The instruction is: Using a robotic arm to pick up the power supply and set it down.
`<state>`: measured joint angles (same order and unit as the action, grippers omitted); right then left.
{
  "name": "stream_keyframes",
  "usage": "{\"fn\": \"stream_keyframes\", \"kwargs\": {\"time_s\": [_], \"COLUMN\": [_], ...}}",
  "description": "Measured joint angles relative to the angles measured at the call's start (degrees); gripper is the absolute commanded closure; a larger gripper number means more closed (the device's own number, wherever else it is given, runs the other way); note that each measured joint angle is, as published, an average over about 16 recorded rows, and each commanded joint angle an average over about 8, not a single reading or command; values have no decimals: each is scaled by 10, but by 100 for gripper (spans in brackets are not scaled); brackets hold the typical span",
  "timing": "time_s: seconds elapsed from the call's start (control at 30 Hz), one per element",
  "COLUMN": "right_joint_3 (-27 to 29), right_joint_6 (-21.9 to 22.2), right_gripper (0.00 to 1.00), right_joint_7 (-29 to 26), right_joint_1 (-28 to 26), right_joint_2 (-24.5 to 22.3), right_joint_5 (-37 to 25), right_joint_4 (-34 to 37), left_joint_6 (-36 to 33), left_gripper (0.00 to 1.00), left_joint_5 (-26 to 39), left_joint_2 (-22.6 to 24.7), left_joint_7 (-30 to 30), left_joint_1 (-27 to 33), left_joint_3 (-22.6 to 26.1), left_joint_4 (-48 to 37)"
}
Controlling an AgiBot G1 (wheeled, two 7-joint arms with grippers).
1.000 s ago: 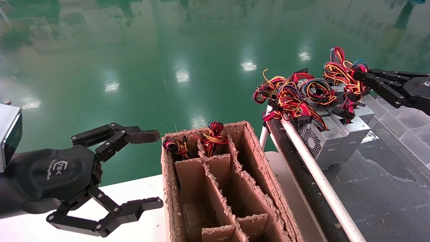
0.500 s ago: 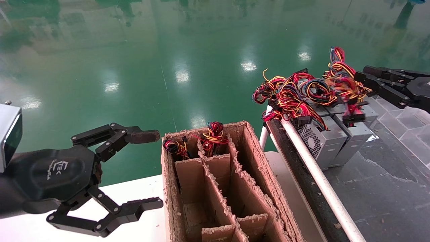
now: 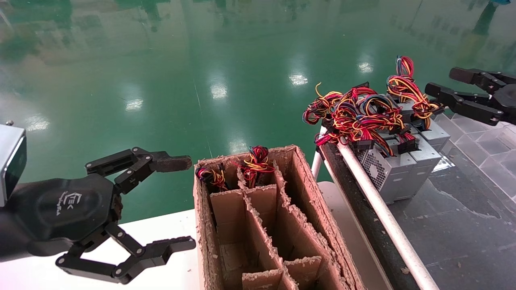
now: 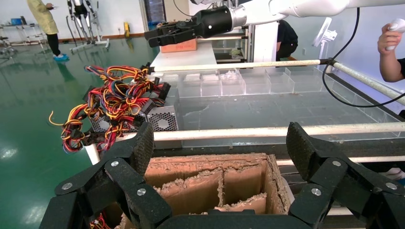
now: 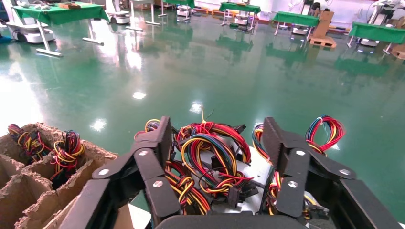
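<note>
Several grey power supplies stand side by side on the dark belt, topped with tangled red, yellow, blue and black wires [image 3: 358, 114]. The rightmost power supply [image 3: 428, 151] carries a wire loop [image 3: 405, 84]. The robotic arm [image 4: 282, 9], white with a silver wrist ring, is my right arm. Its right gripper [image 3: 443, 80] hangs open just right of that loop, holding nothing. In the right wrist view the right gripper [image 5: 216, 129] points at the wire bundle [image 5: 210, 152] from the side, apart from it. My left gripper [image 3: 180, 203] stays open, low on the left beside the cardboard box.
A cardboard box [image 3: 318, 201] with dividers stands on the white table [image 3: 161, 229]; its two far cells hold wired units [image 3: 256, 161]. A white rail [image 3: 383, 213] edges the dark belt [image 3: 463, 225]. A person's hand [image 4: 391, 38] shows beyond the belt.
The right gripper was shut on the rightmost wire loop and tugged the unit askew. It has now opened, let go and risen slightly; the unit has settled back. Left arm unmoved.
</note>
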<state>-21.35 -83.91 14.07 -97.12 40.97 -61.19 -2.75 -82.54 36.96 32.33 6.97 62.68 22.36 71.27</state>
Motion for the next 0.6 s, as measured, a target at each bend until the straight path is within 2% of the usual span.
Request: {"fn": "stream_keyframes", "kwargs": {"time_s": [0.2,0.6], "right_joint_3": [4,15], "right_joint_6": [0,-4], "right_gripper": [0,0], "right_joint_7": [-15,-66], "right_joint_1": [23,95], "right_joint_2": [-4,-16], "right_joint_5": [14,53], "right_joint_4": [-49,-192], "left_joint_6": [0,0], "left_gripper": [0,0], "left_joint_5": [0,0], "left_joint_2": [0,0], "left_joint_7": [0,0], "left_joint_1": [0,0], "left_joint_3": [0,0], "left_joint_4": [0,0]}}
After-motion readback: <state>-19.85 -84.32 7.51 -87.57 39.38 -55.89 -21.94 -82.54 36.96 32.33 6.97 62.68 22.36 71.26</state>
